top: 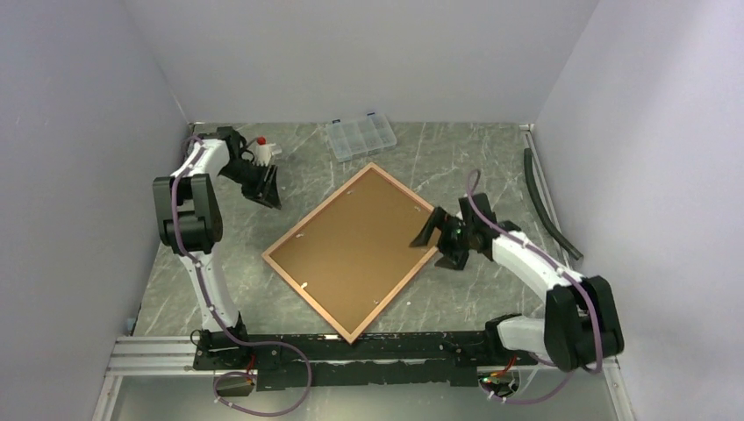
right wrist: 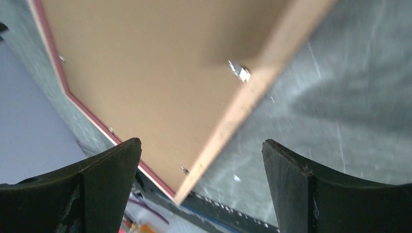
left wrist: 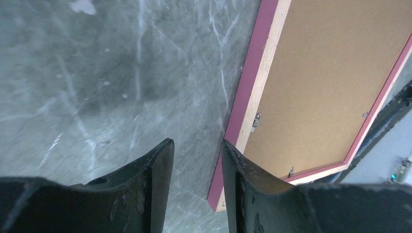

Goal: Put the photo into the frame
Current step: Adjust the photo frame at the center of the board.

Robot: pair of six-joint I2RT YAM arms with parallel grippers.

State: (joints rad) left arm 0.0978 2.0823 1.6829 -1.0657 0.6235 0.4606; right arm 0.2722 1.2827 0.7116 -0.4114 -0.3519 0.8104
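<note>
I saw the frame [top: 351, 250] lying back-up at centre, its long axis running from upper right to lower left. The left gripper [left wrist: 197, 143] was partly open and empty. The right gripper [right wrist: 201, 141] gaped wide and empty at the frame's right corner.

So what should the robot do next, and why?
Probably close the right gripper on the frame's edge and turn the frame straighter. Its jaws are wide open just above that edge, the brown board covers the frame's back, and no photo shows, so the board may need freeing first.
</note>
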